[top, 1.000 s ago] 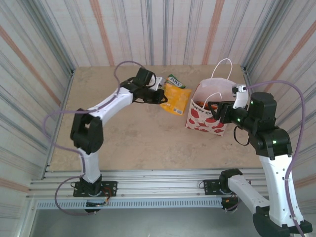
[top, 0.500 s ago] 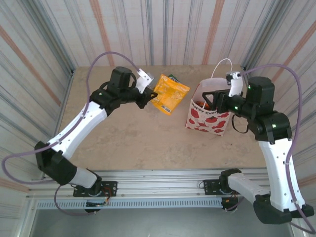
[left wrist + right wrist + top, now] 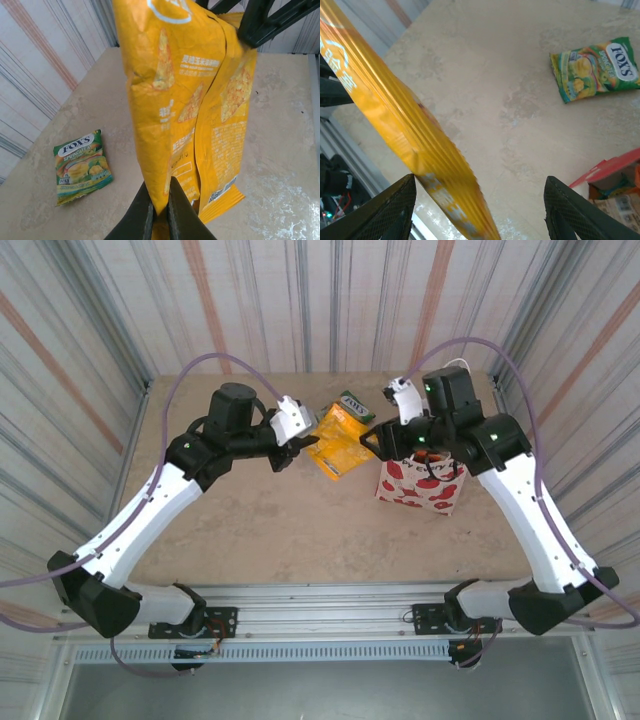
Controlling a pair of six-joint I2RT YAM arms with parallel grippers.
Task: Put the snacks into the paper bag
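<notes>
My left gripper [image 3: 296, 448] is shut on the lower corner of an orange-yellow snack packet [image 3: 170, 100] and holds it upright above the table. Part of the packet is folded back against itself. My right gripper [image 3: 480, 215] stands open, its jaws to either side of the packet's crimped edge [image 3: 415, 140] without touching it. A green-yellow Fox's packet [image 3: 352, 402] lies flat on the table behind. The white paper bag with red apples [image 3: 420, 483] stands upright to the right, under my right arm, with packets inside [image 3: 620, 202].
Striped walls [image 3: 330, 300] enclose the beige table on three sides. The metal rail [image 3: 320, 605] with the arm bases runs along the near edge. Bare tabletop [image 3: 280, 520] lies in front of the bag and the held packet.
My left arm has lifted the orange-yellow packet off the table. My right arm has come away from the bag and moved left up to the packet.
</notes>
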